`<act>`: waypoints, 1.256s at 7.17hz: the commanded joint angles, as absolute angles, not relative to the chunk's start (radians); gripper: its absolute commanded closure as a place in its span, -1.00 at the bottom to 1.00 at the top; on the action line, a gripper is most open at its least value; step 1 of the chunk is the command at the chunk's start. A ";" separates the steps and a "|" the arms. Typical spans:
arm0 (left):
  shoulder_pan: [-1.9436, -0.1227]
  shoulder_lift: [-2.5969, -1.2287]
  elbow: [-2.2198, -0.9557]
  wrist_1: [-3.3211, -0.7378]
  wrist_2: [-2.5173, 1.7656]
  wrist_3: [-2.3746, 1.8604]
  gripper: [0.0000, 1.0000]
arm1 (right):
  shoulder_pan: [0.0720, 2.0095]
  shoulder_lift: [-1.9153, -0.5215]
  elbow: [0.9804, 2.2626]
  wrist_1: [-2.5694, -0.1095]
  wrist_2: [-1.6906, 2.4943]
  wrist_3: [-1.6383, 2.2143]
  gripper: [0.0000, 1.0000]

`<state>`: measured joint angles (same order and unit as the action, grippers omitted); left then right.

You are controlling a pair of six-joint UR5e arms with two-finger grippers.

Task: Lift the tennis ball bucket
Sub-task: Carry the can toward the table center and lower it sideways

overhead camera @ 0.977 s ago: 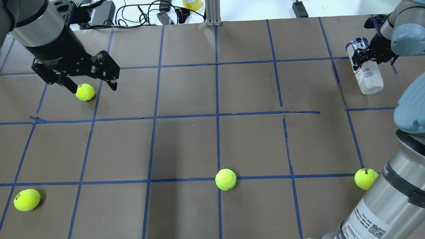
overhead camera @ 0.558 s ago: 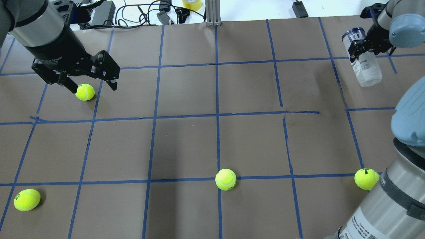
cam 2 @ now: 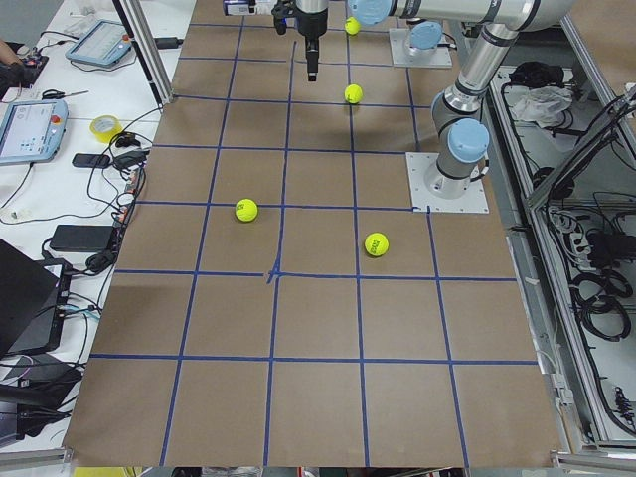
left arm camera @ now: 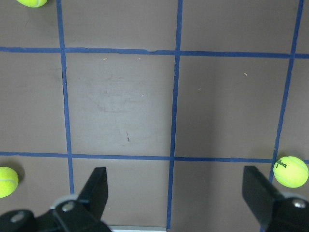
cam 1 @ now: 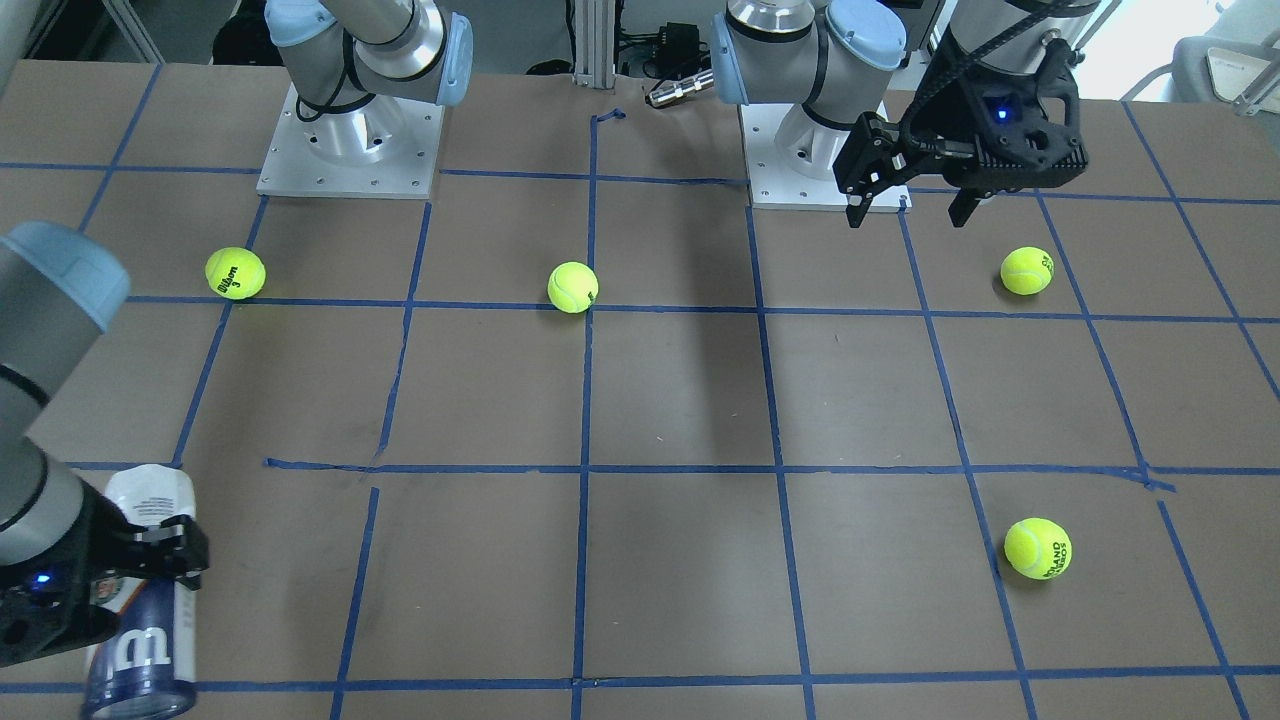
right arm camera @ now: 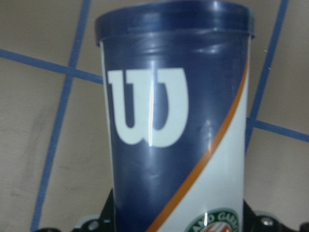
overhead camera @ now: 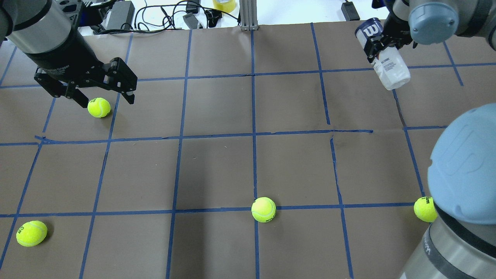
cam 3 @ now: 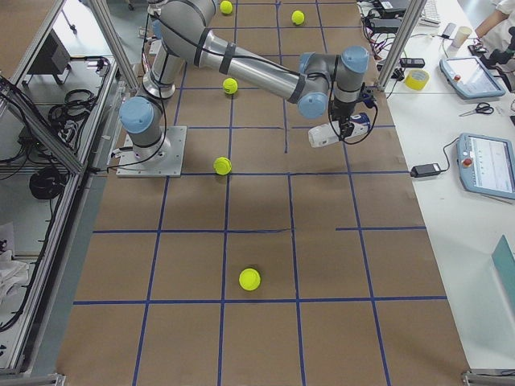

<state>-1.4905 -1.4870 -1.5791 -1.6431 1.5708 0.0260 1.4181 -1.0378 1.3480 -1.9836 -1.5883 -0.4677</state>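
Observation:
The tennis ball bucket (overhead camera: 387, 68) is a slim can with a white label and a navy end bearing a white "W". My right gripper (overhead camera: 381, 43) is shut on it near the middle and holds it tilted above the table's far right. It also shows in the front-facing view (cam 1: 140, 610), the right side view (cam 3: 326, 134) and close up in the right wrist view (right arm camera: 174, 121). My left gripper (overhead camera: 107, 102) is open and empty, hovering over bare table, with a yellow-green tennis ball (overhead camera: 99, 107) at the far left.
Three more tennis balls lie on the brown, blue-taped table: near left (overhead camera: 31, 233), near middle (overhead camera: 263, 209) and near right (overhead camera: 425, 209) by my right arm's base. Cables and a tape roll (overhead camera: 224, 4) lie beyond the far edge.
My right gripper has carried the can toward the far edge and leftward, and it looks higher off the table. The left gripper has barely moved.

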 commanded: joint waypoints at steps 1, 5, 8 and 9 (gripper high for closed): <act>-1.444 -1.483 -1.577 -1.644 1.569 0.066 -1.00 | 1.599 -1.046 1.350 -1.999 -1.591 -0.474 -0.47; -1.404 -1.483 -1.572 -1.644 1.575 0.091 -1.00 | 1.810 -1.014 1.353 -2.086 -1.565 -0.692 -0.49; -1.397 -1.483 -1.574 -1.644 1.577 0.091 -1.00 | 1.917 -0.993 1.355 -2.160 -1.574 -0.933 -0.56; -1.393 -1.483 -1.574 -1.644 1.575 0.092 -1.00 | 1.952 -0.968 1.355 -2.163 -1.568 -0.986 -0.54</act>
